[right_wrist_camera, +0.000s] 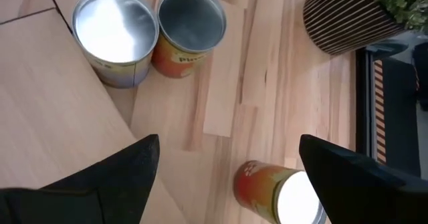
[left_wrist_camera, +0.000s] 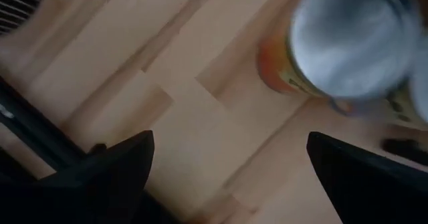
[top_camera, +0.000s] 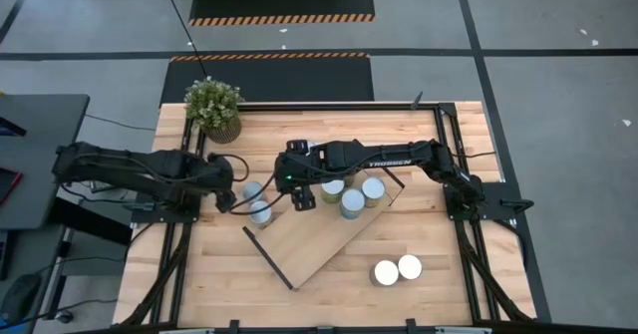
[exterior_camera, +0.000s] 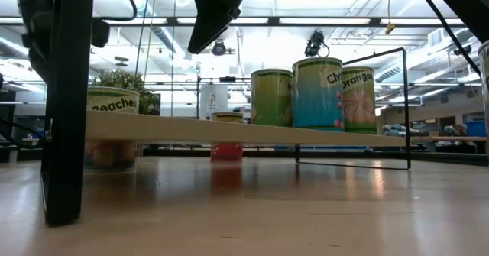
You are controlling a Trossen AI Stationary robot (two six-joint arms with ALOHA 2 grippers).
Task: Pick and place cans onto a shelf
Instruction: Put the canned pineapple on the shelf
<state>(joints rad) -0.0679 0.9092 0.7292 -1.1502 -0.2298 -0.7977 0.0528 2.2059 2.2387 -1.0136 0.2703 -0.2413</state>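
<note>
Three cans on shelf | left claw wide | right claw wide, empty

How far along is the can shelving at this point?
Done: three silver-topped tins stand on the light-wood shelf board. In hand: nothing; the right gripper hovers open at the board's edge, the left gripper open beside two tins. Left: those two, plus two on the wooden tabletop, near right.

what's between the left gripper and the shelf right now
In the high view, two cans stand on the table between the open left gripper and the shelf.
</note>
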